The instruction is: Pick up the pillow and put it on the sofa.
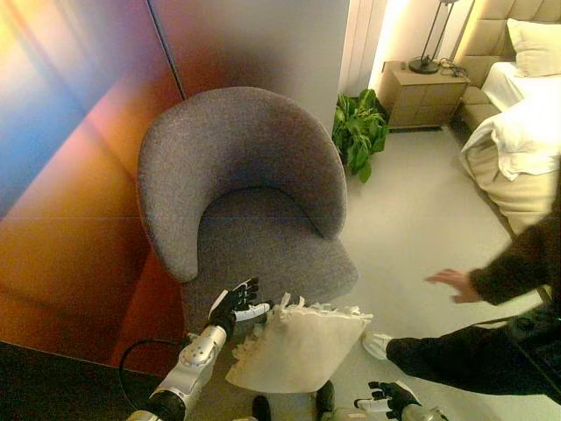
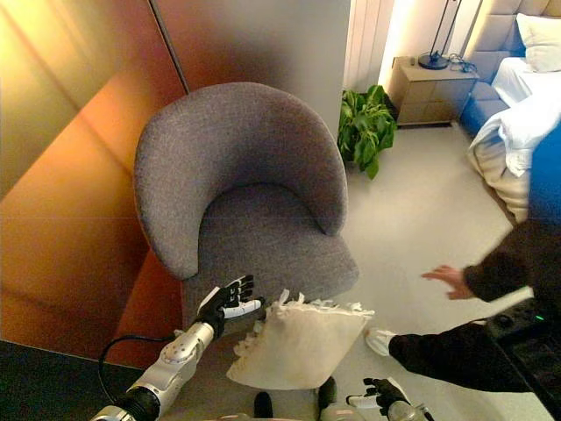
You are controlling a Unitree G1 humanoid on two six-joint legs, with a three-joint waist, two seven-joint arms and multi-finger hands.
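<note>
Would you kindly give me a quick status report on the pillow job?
Left hand open beside pillow, right hand open, low. Pillow at armchair front, not on seat. Person's hand near.

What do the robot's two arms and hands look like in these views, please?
The left arm is silver-grey metal with a dark joint band, ending in a dark left hand with white covers on some fingers. Only the right hand shows low in view: dark, with white finger covers too.
</note>
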